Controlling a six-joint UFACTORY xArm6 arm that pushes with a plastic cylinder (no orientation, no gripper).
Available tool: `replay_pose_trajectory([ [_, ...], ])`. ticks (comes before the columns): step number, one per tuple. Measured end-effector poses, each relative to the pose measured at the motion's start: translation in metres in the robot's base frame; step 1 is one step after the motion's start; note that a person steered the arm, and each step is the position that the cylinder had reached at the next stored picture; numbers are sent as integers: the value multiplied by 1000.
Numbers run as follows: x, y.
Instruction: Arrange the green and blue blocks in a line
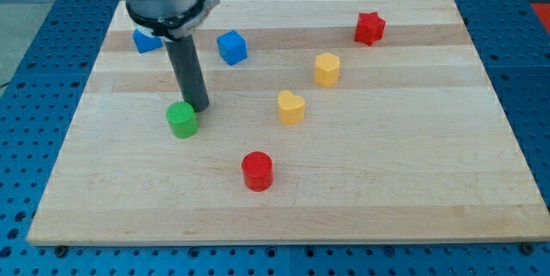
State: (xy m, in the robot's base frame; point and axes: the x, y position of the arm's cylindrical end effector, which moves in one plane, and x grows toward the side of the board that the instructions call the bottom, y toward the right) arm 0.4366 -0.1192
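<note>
A green cylinder block (pixel 181 119) lies left of the board's middle. My tip (pixel 198 107) stands right beside it, at its upper right edge, touching or nearly touching it. A blue cube (pixel 232 47) lies above and to the right of the tip. A second blue block (pixel 145 40) lies at the view's upper left, partly hidden behind the arm's body, so its shape is unclear.
A red star-like block (pixel 369 27) sits at the upper right. A yellow hexagonal block (pixel 326 68) and a yellow heart-shaped block (pixel 290 107) lie near the middle. A red cylinder (pixel 257 171) lies below the middle. The wooden board (pixel 430 190) rests on a blue perforated table.
</note>
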Motion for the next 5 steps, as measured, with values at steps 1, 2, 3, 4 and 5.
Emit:
replay_pose_trajectory([
  [1, -17, 35],
  [2, -50, 58],
  [3, -93, 83],
  [4, -137, 101],
  [5, -149, 84],
])
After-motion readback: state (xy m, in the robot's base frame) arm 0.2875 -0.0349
